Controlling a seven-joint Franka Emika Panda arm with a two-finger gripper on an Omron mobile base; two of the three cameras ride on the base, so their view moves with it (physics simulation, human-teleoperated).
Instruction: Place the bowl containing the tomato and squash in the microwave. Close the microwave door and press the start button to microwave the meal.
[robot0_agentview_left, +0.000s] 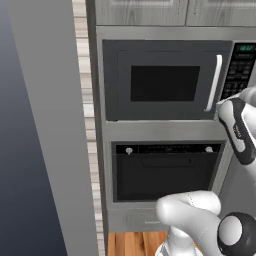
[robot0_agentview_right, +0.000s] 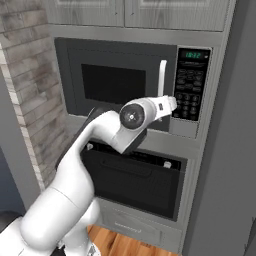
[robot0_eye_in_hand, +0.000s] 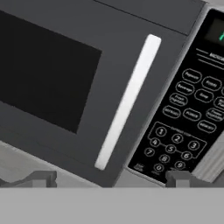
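Fingers (robot0_eye_in_hand: 43, 177) stand spread as wide as they go, with nothing between them; in the hand view the 2 dark tips rise at the bottom, far apart. They face the lower right of the microwave (robot0_agentview_right: 132, 82), close to its front, about level with the bottom edge of the keypad panel (robot0_eye_in_hand: 186, 118). The microwave door (robot0_agentview_left: 165, 80) is shut flat against the stainless frame, its black window (robot0_eye_in_hand: 41, 72) dark, so the inside cannot be seen. The white handle (robot0_eye_in_hand: 129, 100) runs along the door's right edge, just beside the keypad. In the right base view the white forearm crosses the door's lower right corner, its end close to the keypad's lower left buttons; whether anything touches I cannot tell. A green display (robot0_agentview_right: 194, 55) glows at the panel's top. Below the microwave sits the black-fronted oven (robot0_agentview_left: 165, 170) with 2 knobs. Grey cabinet doors (robot0_agentview_right: 135, 12) hang above.
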